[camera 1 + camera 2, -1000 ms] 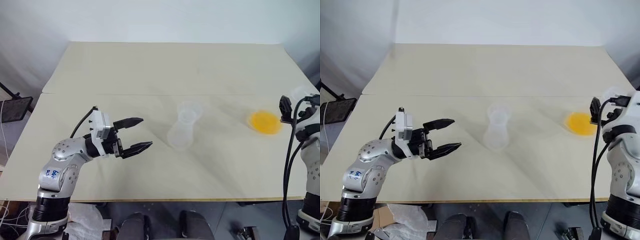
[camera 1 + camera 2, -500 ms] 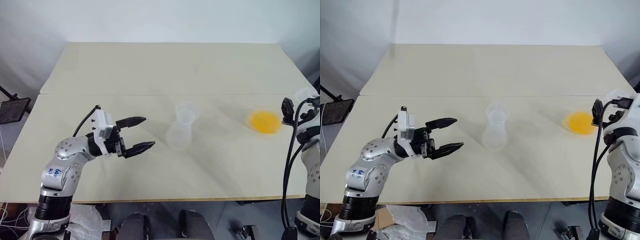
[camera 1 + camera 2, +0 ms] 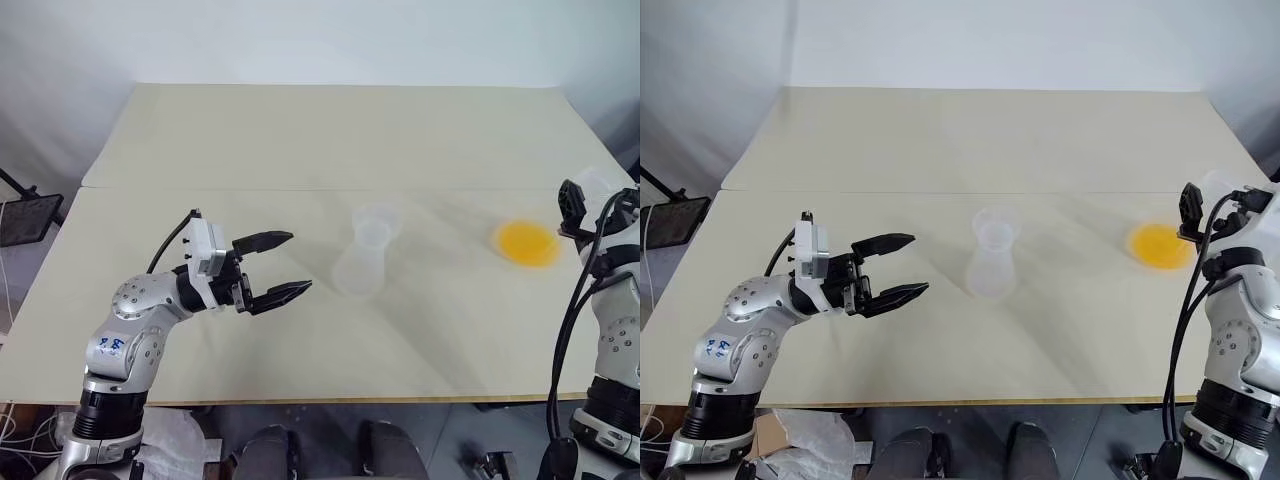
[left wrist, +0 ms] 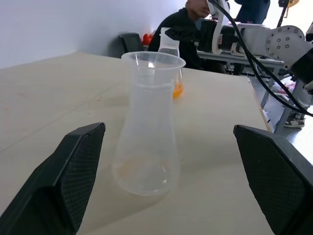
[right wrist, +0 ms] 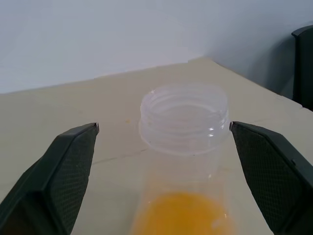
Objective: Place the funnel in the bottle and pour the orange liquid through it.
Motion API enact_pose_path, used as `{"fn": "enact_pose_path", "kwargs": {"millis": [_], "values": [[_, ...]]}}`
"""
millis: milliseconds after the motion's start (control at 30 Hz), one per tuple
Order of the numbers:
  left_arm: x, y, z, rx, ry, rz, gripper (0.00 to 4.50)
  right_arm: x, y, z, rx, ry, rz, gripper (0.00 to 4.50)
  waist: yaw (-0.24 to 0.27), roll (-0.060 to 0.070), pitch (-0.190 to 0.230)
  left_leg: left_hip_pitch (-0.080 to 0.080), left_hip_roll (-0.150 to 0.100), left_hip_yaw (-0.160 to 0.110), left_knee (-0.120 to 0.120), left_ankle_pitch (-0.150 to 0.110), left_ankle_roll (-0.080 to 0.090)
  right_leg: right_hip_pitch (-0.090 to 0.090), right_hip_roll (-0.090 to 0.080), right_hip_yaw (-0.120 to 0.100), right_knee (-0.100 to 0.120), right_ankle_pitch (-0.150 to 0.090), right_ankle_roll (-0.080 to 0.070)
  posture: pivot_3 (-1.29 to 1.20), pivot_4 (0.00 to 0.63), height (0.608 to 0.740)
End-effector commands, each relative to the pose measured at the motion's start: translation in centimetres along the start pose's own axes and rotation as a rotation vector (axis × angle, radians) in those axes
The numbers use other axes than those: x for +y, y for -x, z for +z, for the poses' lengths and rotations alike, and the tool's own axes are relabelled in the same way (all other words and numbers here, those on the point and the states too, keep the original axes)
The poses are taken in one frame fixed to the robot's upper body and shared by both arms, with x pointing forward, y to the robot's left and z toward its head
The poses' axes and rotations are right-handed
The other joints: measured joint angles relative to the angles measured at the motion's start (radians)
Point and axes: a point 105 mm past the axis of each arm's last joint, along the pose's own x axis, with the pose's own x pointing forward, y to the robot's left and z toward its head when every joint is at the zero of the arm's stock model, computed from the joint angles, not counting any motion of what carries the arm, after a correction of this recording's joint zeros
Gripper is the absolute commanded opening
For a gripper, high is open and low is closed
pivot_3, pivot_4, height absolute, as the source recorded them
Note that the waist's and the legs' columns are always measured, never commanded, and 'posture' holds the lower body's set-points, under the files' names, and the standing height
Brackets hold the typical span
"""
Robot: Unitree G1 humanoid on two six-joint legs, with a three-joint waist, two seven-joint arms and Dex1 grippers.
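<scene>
The bottle [image 3: 362, 262] stands upright near the middle of the table [image 3: 300, 140], with the funnel [image 3: 376, 222] apparently seated in its neck, though that is hard to make out. The left tool [image 3: 283, 267] is held above the table just left of the bottle, apart from it. A second flask [image 5: 185, 147] stands well to the right, near the table's right edge, with the orange liquid [image 3: 527, 243] pooled in its base. The right tool [image 5: 166, 176] is positioned around this flask, untouching.
</scene>
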Motion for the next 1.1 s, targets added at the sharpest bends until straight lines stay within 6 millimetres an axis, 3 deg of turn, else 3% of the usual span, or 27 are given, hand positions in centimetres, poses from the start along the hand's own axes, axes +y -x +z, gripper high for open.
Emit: {"fn": "enact_pose_path", "kwargs": {"millis": [33, 367, 633, 867, 1100], "values": [[-0.2, -0.3, 0.9, -0.023, -0.045, -0.010, 4.47, 0.9, 0.3, -1.9, 0.059, -0.031, 0.054, 4.50, 0.000, 0.000, 0.000, 0.000, 0.000, 0.000, 0.000, 0.000, 0.000, 0.000, 0.000, 0.000, 0.000, 0.000, 0.000, 0.00, 0.150, 0.740], [-0.1, -0.3, 0.9, -0.022, -0.049, -0.005, 4.47, 1.6, 1.5, -0.6, 0.015, 0.119, 0.096, 4.50, -0.002, 0.000, 0.000, 0.001, 0.000, 0.000, -0.001, 0.000, 0.000, 0.000, 0.000, 0.000, -0.001, 0.000, 0.000, 0.00, 0.150, 0.740], [0.0, -0.3, 0.8, -0.024, -0.048, -0.007, 4.47, -0.1, 2.4, 1.1, -0.091, 0.196, 0.012, 4.50, 0.000, 0.001, 0.001, 0.000, 0.000, 0.001, -0.002, 0.000, 0.000, 0.000, 0.000, 0.000, -0.003, 0.000, 0.000, 0.00, 0.150, 0.740], [0.1, -0.3, 0.8, -0.024, -0.052, -0.008, 4.47, -0.4, 2.7, 1.2, -0.107, 0.131, 0.000, 4.50, 0.001, 0.003, 0.002, 0.000, 0.000, 0.001, -0.004, 0.000, 0.000, -0.001, 0.000, 0.000, -0.003, 0.000, 0.000, 0.00, 0.150, 0.740], [0.1, -0.4, 0.8, -0.024, -0.052, -0.009, 4.47, -2.2, 2.7, -0.1, -0.044, 0.131, -0.083, 4.50, 0.001, 0.005, 0.003, 0.000, -0.001, 0.001, -0.005, 0.000, 0.000, -0.001, 0.000, 0.000, -0.004, 0.000, 0.000, 0.00, 0.150, 0.740]]}}
